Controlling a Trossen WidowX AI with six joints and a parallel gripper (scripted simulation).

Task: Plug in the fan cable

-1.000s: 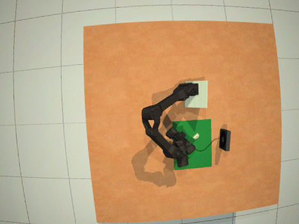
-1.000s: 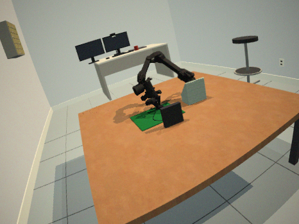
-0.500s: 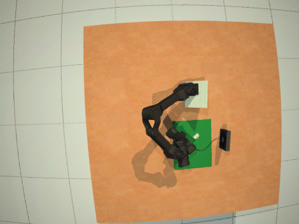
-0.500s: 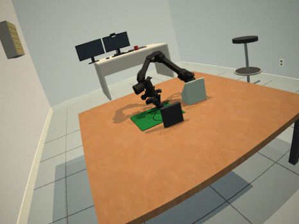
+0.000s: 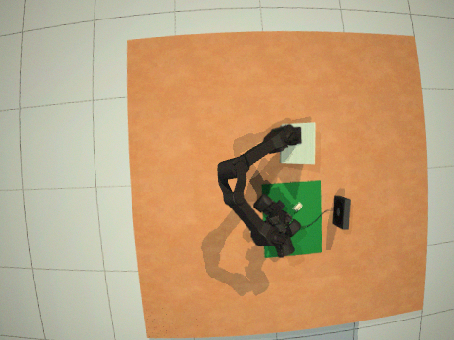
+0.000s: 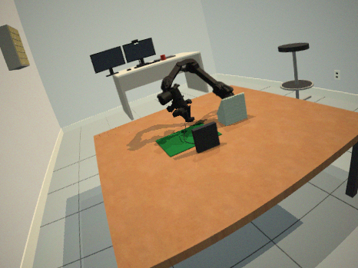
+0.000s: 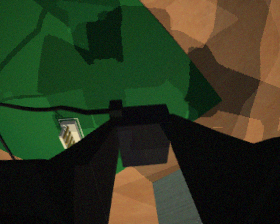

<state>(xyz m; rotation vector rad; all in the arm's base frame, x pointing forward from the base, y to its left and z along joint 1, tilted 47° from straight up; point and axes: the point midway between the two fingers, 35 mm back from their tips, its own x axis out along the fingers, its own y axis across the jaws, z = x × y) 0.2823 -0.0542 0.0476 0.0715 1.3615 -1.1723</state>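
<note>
The arm (image 5: 253, 156) (image 6: 180, 67) rises from beside a pale block (image 5: 306, 143) (image 6: 233, 109) on the counter (image 5: 370, 122) (image 6: 238, 165), bends at a high elbow and folds back down, so that its wrist hangs over the green board (image 5: 312, 239) (image 6: 170, 147) (image 7: 145, 70). In the exterior view the tool (image 6: 189, 120) (image 7: 143, 122) points steeply down and is above the board, with a gap between its tips and the green surface. Its two fingers are pinching the black plug (image 7: 144, 142), one on either side of it. The plug is off the header, and the wrist view shows the white four-pin header (image 7: 71, 132) to the left of it, its pins uncovered. From the plug's small end block a thin dark cable (image 5: 319, 218) (image 7: 60, 108) runs off to the left in that view; from above it curves across the board to the fan (image 5: 342, 212) (image 6: 206, 137), a dark square unit standing upright on the counter just beyond the board's edge. The white header sits close beside the tool in the top view. The pale block stands near the board but apart from it. Farther back in the room are a desk (image 6: 154, 70) with two monitors (image 6: 107, 60) and a red cup (image 6: 163, 57), and a round stool (image 6: 293, 47). No lettering can be read on the board, plug or fan.
</note>
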